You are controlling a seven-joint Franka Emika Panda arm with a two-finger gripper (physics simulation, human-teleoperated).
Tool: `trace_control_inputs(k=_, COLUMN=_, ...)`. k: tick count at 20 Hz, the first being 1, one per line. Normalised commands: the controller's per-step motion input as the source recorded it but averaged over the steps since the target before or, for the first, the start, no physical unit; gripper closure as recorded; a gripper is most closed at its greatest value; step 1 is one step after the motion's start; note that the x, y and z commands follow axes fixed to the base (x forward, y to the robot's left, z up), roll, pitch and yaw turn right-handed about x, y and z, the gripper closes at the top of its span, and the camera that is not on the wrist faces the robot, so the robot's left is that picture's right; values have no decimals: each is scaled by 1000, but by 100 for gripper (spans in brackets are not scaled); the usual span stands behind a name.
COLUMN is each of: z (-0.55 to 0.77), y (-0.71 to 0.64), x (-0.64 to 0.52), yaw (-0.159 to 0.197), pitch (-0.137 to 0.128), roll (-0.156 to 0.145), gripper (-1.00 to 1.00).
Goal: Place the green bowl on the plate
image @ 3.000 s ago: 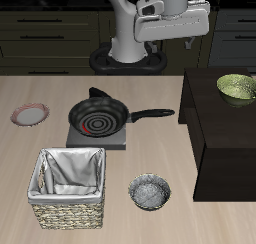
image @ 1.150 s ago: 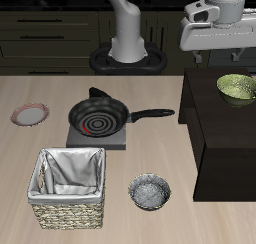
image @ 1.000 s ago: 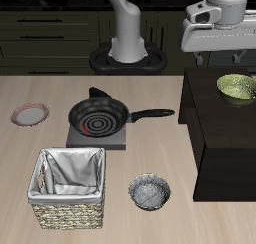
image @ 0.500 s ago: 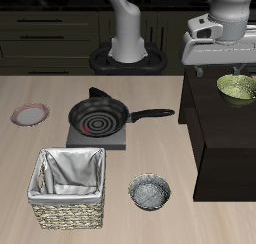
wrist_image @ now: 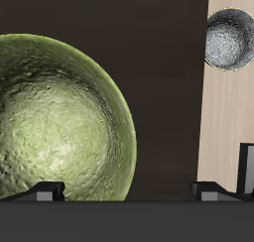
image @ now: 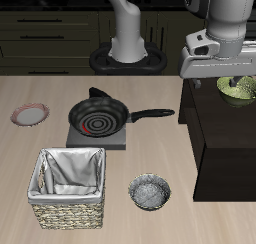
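While the jaws (image: pixel 235 83) hang spread wide, holding nothing, one green bowl (wrist_image: pixel 58 119) sits directly beneath them (on a dark cabinet (image: pixel 222 138)); one plate (image: pixel 30 114) lies far across the desk (image: pixel 150 148).

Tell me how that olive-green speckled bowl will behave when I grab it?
The olive-green speckled bowl looks rigid, so its rim probably won't flex. Its curved glossy wall may slip between the pincer fingers. Sitting on the dark raised cabinet, its rounded underside could rock if nudged.
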Motion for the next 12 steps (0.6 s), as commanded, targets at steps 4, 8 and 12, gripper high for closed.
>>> trace_control_inputs(k=4, z=-285, y=-47, x=-6, yaw=9, pitch=38, roll=1, gripper=-100)
trace_control_inputs(k=8, z=-404, y=178, x=-130, yaw=37, pitch=19, roll=81, gripper=100)
trace_control_inputs(k=12, z=-127, y=59, x=-88, yaw=-7, pitch=12, roll=60, gripper=100)
